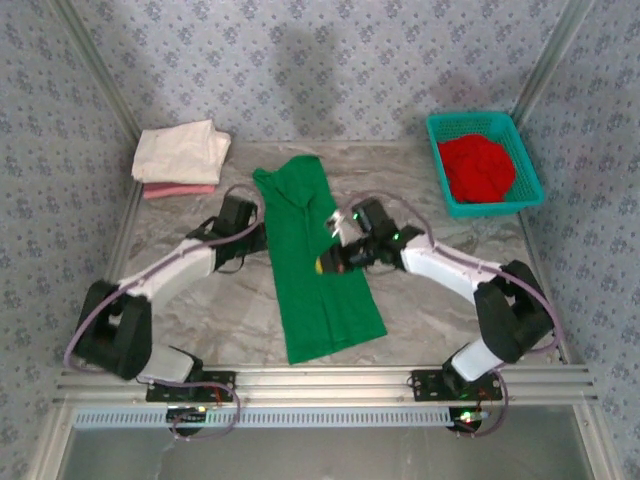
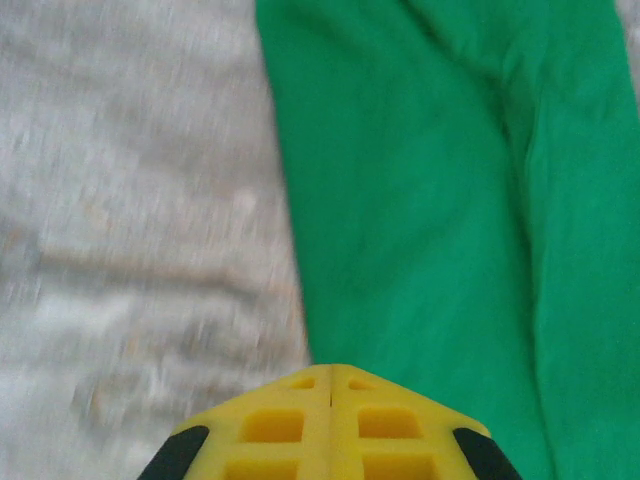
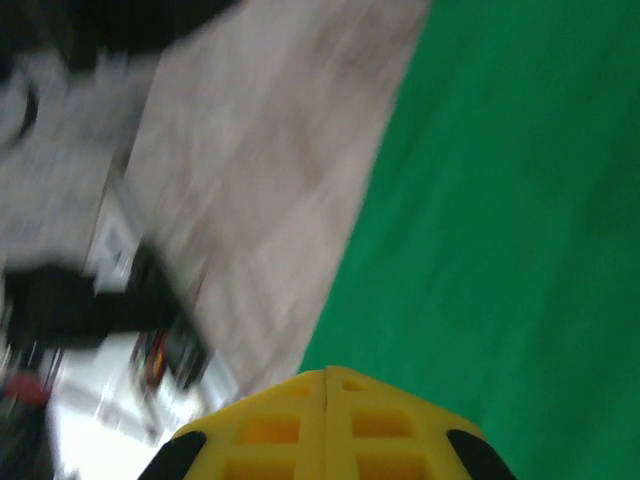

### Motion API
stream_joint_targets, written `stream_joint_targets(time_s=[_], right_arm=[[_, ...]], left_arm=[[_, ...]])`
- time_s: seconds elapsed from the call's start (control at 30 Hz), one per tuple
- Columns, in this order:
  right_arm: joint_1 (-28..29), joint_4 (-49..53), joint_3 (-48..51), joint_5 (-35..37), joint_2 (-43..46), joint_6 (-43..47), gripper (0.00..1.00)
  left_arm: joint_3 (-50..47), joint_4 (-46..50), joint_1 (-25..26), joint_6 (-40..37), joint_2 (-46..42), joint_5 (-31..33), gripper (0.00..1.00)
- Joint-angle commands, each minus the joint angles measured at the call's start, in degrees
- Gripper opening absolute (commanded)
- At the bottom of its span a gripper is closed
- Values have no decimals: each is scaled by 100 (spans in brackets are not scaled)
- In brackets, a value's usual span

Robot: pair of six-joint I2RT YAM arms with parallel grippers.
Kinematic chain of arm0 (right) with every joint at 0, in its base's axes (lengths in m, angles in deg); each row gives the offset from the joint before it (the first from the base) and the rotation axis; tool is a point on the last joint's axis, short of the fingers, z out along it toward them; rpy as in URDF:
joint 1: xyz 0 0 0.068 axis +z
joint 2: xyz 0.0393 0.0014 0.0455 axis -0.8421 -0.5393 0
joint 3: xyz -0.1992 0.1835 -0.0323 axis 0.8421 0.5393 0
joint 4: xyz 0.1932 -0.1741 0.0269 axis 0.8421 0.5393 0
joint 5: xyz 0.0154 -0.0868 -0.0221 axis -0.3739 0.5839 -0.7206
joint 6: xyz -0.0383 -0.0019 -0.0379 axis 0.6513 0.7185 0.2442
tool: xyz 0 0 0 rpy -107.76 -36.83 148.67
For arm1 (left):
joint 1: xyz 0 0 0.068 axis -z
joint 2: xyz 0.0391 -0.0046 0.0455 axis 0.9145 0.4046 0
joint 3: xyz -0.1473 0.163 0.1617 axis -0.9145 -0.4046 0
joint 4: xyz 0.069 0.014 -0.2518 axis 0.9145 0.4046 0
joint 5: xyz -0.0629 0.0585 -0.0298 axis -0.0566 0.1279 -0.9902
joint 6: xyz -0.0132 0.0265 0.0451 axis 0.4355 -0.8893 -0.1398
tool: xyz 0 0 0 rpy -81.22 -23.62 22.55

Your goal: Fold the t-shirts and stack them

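Roughly half the job looks done. At the far left corner of the desk (image 1: 430, 300) a cream-white t-shirt (image 1: 182, 148) lies folded on top of a pink t-shirt (image 1: 180, 190), whose edge peeks out along the near side, so two of the four make a stack. The green t-shirt (image 1: 320, 260) lies flat in the middle of the desk as a long narrow strip running from far to near, its sides apparently turned in. I judge it half folded, with the crosswise folds and the move to the stack left to do. The red t-shirt (image 1: 478, 165) sits crumpled in the teal basket (image 1: 495, 208) at the far right, untouched as far as one can tell. The left tool (image 2: 330, 375) is clenched, its yellow fingers pressed together with nothing between them, and hangs at the strip's left edge where cloth meets bare desk. The right tool (image 3: 327, 375) is likewise clenched and empty, over the green cloth about midway along the strip. Neither is gripping the shirt, so the next fold is not yet begun.
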Motion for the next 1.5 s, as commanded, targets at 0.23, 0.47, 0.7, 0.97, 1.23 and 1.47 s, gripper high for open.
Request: stream_joint_targets(time_s=[0.23, 0.47, 0.7, 0.97, 1.23, 1.47], right_arm=[[-669, 1463, -4436, 2309, -3758, 197, 0], [-686, 1646, -6074, 2412, -5184, -249, 0], [-720, 880, -5067, 2611, -4993, -994, 0], [-796, -277, -3203, 3436, -4114, -2349, 0], [-1095, 122, -4112, 3401, -4479, -2112, 0], [-1344, 130, -4916, 3060, -5009, -2597, 0]], left_arm=[[2750, 155, -414, 187, 2834, -60, 0], [3626, 397, -758, 707, 3947, -249, 0], [5410, 1315, -812, 339, 5120, -405, 0], [7751, 2210, -741, -215, 6294, -1069, 0], [6885, 1437, -710, -339, 5560, -749, 0], [10009, 3143, -847, -593, 6946, -1101, 0]])
